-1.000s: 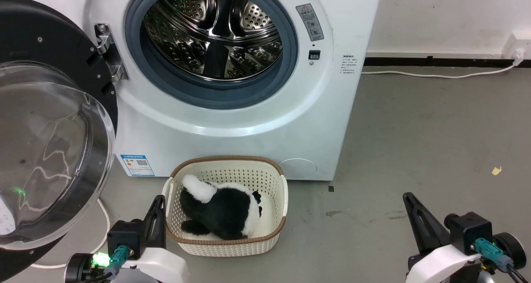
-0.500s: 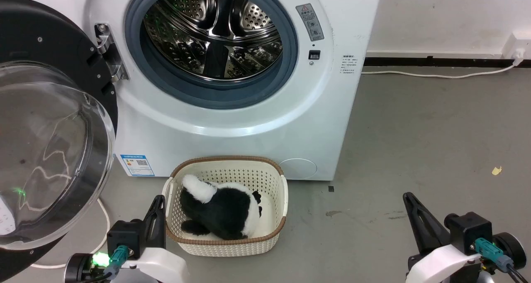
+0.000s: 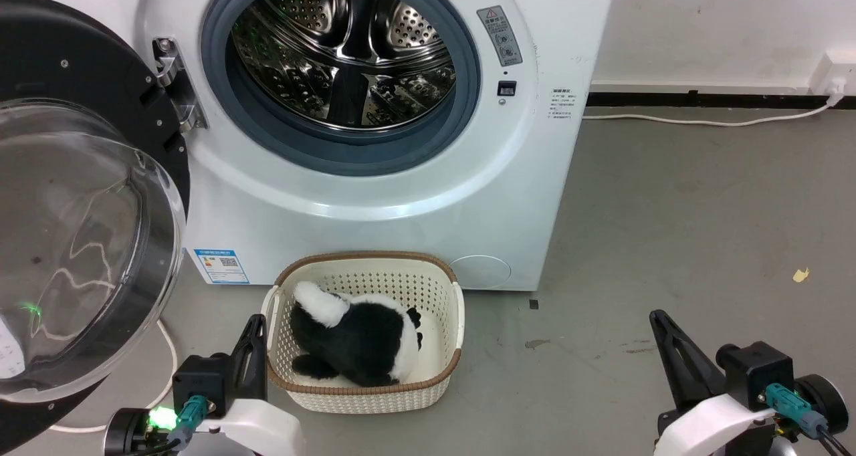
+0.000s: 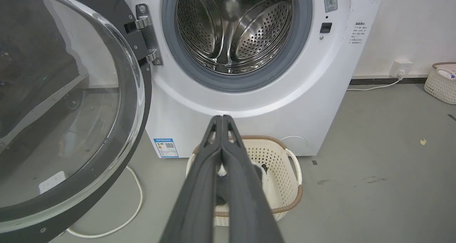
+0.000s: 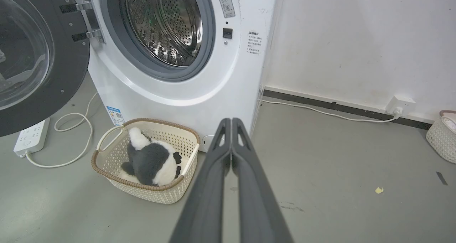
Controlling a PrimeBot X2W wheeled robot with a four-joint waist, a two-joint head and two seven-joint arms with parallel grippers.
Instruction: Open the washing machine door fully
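A grey concrete floor (image 3: 669, 229) runs back to a white wall (image 3: 722, 28), with the washing machine (image 3: 374, 208) filling the upper middle of the head view. Nothing has shifted since the frames half a second and a second ago: door, basket and both arms sit at the same spots.

The washing machine door (image 3: 87, 55) is swung wide at the left of the frame on its metal hinge (image 3: 175, 85). Its black rim faces outward and its clear glass bowl (image 3: 67, 242) bulges toward the camera, leaving the steel drum (image 3: 348, 48) fully exposed.

A cream basket (image 3: 364, 396) on the floor just in front of the machine holds a black-and-white plush toy (image 3: 354, 339).

The left claw (image 4: 221, 119) is closed, fingers pressed together, gripping nothing and touching nothing; it sits at the lower left, just beside the basket. The right claw (image 5: 231, 121) is likewise closed and empty, at the lower right above bare floor, well apart from the machine.
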